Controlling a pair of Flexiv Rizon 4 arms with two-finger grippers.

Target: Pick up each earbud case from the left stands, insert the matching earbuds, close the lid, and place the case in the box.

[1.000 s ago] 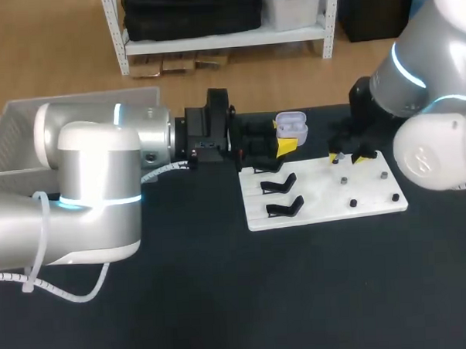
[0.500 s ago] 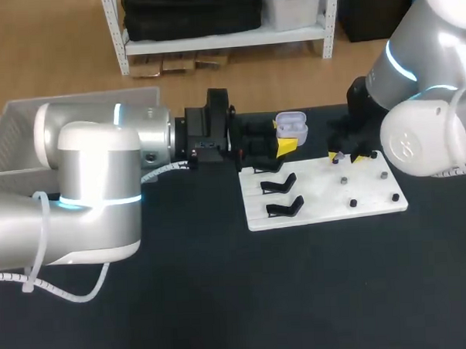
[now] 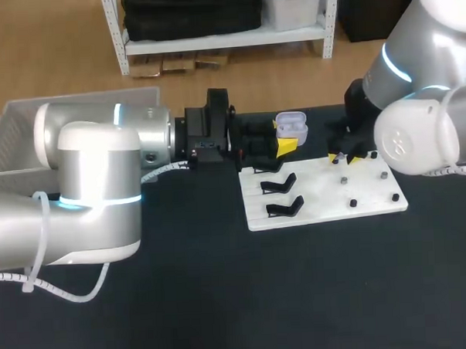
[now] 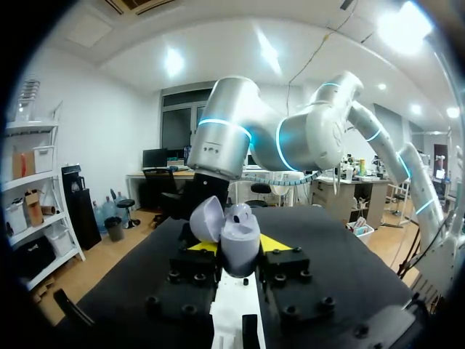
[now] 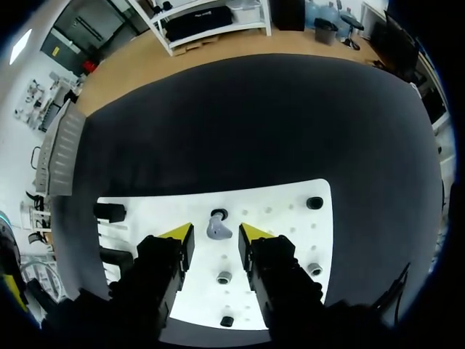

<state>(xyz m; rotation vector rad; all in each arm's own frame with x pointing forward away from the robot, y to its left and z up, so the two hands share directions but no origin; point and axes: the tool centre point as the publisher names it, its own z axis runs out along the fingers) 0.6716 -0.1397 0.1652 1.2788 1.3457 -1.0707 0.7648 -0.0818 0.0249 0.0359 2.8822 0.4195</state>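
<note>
1. Grey mesh box [image 3: 11, 134] sits at the table's far left corner, with no case visible in it.
2. Left gripper [image 3: 281, 135] is clamped on the lavender earbud case [image 3: 291, 125], held in the air just past the far edge of the white board [image 3: 373, 203]. The left wrist view shows the lid swung open and one yellow tip on each side of the body.
3. Handling, my judgement: the case is light, rigid, glossy plastic and likely slippery. Grip the lower shell's flat sides and stay off the lid, because the hinge would swing and shift the load.
4. Black stands [image 3: 280, 184] line the board's left edge. All three look unoccupied.
5. The earbud [image 5: 218, 230] sits on its peg near the board's far edge, between the fingers of the right gripper [image 5: 216, 233]. The jaws are spread, with gaps on both sides, so nothing is gripped. It's tiny, smooth and rounded, so pinch it squarely across the body or it pops out.
6. Versus a second ago, the right arm has dropped slightly over the board and its tips sit slightly closer together. The left arm and the case are unchanged.
</note>
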